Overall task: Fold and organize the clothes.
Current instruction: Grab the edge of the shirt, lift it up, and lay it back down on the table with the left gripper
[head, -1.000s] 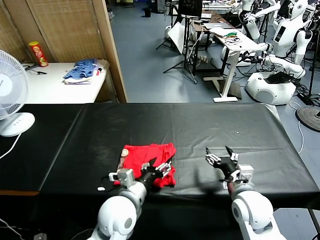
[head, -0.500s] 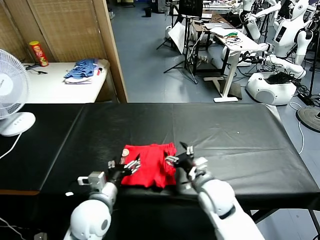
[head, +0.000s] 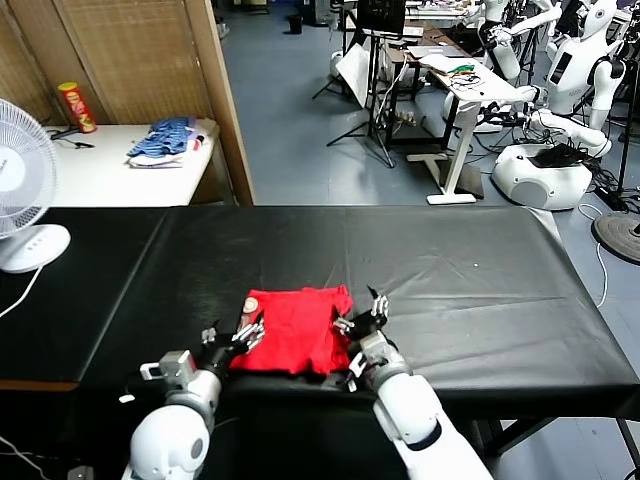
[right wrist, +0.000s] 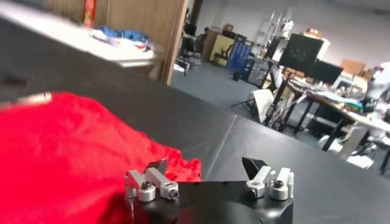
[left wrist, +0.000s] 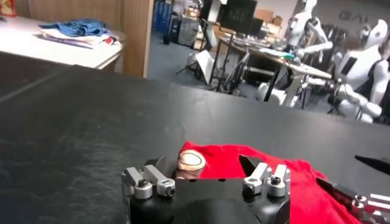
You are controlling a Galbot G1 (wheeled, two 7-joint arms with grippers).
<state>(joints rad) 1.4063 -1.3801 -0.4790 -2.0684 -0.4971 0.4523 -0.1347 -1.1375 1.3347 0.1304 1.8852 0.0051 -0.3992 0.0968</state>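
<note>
Both arms have closed in on the shirt since a second ago: back then my right gripper (head: 362, 311) sat well out to the right of the cloth and my left was over its lower edge, and now they flank it, one on each side. From the head view, I see the red T-shirt (head: 295, 330) folded into a compact block, lying low and a little left of centre in the frame on the black tabletop (head: 450, 260), near its front edge. My left gripper (head: 237, 335) is at the shirt's left border, jaws spread wide and empty, its fingertips right at the cloth by the small round brownish patch (head: 251, 304) at the upper left corner of the fold. In the left wrist view that patch (left wrist: 192, 161) shows just past the jaws, with the red fabric (left wrist: 268, 182) running off to the lower right. My right gripper is at the shirt's right edge, jaws also wide with nothing between them; its wrist view shows the red cloth (right wrist: 67, 152) filling the lower left of the picture, close beside the near finger. In the upper left of the head view I can see a white side table (head: 110, 170) carrying a blue garment pile (head: 160, 140) and a red snack can (head: 76, 107), and a white fan (head: 22, 185) stands at the far left edge.
</note>
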